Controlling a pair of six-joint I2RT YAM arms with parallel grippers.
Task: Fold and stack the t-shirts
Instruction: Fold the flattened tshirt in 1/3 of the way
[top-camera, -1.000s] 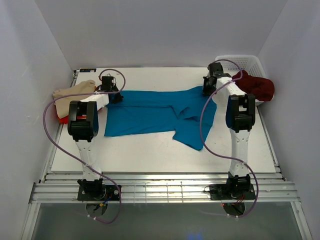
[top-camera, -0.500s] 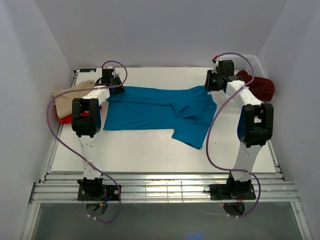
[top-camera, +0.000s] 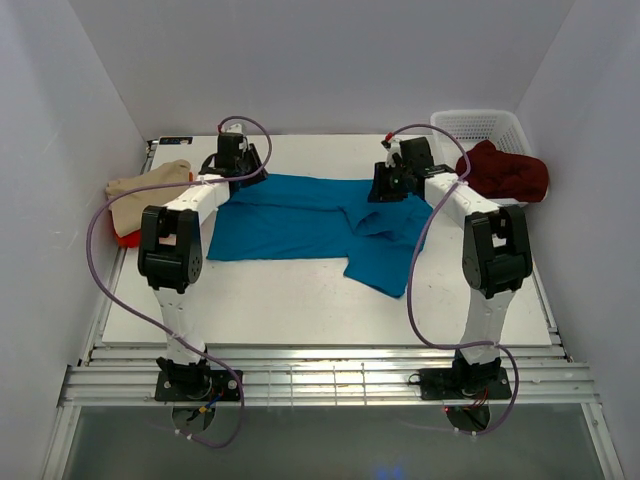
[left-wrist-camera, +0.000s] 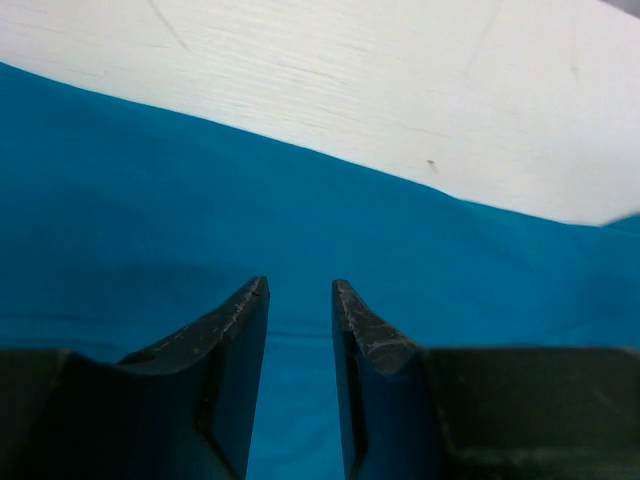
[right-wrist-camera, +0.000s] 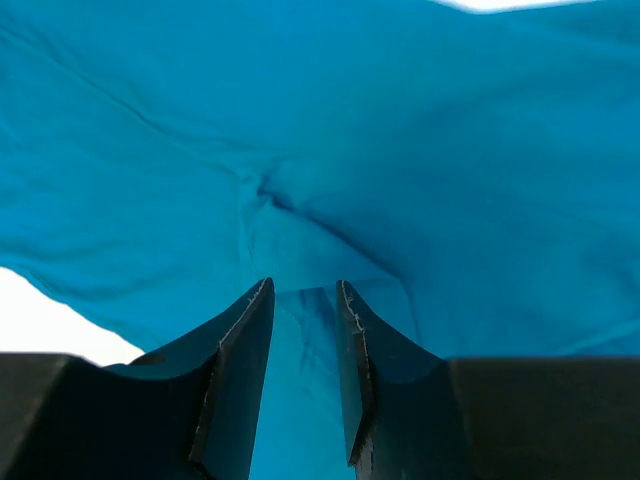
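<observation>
The teal t-shirt lies spread across the middle of the table, its right part rumpled and a flap hanging toward the front. My left gripper hangs above the shirt's far left edge, jaws part open and empty. My right gripper hangs above the shirt's far right part, jaws part open and empty. The beige t-shirt lies at the left edge on top of the red one. The maroon t-shirt hangs over the basket's front.
A white lattice basket stands at the far right corner. White walls close in the table on three sides. Both arms' purple cables loop over the table's sides. Bare tabletop shows in front of the teal shirt.
Both grippers moved to the far side and then inward toward each other along the shirt's far edge. The teal shirt was pulled slightly toward the back and its far edge straightened.
</observation>
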